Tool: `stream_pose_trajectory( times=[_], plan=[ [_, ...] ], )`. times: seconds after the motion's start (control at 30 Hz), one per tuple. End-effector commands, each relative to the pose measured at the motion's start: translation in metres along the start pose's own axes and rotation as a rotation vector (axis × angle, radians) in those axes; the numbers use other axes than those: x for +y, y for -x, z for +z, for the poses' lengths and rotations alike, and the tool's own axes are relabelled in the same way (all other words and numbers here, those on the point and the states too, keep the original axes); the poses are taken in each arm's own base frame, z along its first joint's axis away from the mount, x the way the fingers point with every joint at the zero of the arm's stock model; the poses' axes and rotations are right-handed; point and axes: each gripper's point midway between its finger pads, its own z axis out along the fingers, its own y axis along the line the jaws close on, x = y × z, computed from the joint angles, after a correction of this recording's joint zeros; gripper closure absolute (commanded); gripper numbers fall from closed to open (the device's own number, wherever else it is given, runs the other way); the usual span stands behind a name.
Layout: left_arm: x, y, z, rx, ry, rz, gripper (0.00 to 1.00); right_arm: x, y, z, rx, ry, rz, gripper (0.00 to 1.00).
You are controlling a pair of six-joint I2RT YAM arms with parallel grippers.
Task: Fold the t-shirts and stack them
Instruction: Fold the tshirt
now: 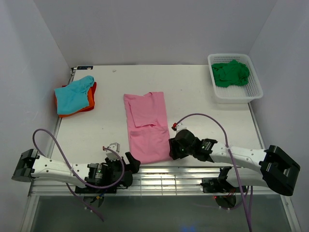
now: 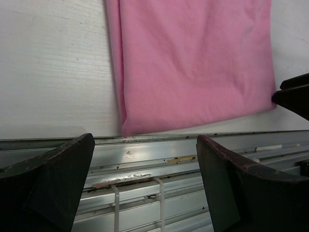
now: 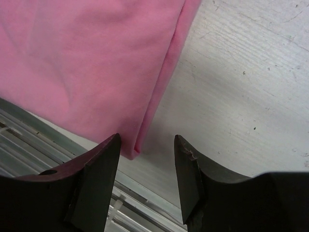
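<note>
The pink t-shirt lies folded into a long strip in the middle of the table, its near end at the front edge. It fills the top of the left wrist view and the upper left of the right wrist view. My left gripper is open and empty just off its near left corner, over the metal rail. My right gripper is open and empty at its near right corner. A teal t-shirt lies on an orange one at the far left. A green t-shirt sits in the basket.
The white mesh basket stands at the far right. A ridged metal rail runs along the table's front edge under the left gripper. White walls close in the table at the left, back and right.
</note>
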Motion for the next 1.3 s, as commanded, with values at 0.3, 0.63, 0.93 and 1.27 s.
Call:
stream_pose_trajectory(
  times=[0.3, 0.63, 0.93, 1.27],
  plan=[
    [-0.001, -0.007, 0.006, 0.000, -0.068, -0.079, 0.02, 0.015, 0.006, 0.011, -0.013, 0.015, 0.012, 0.46],
    [-0.003, -0.007, 0.009, -0.015, -0.116, -0.109, 0.02, 0.017, 0.003, 0.014, -0.002, 0.013, 0.008, 0.46],
    [0.008, -0.008, 0.017, -0.051, -0.083, -0.114, 0.02, 0.019, 0.001, 0.016, 0.007, 0.014, 0.003, 0.46],
    [0.021, -0.006, 0.023, -0.088, -0.043, -0.141, 0.02, 0.025, -0.002, 0.021, 0.026, 0.022, -0.010, 0.51]
  ],
)
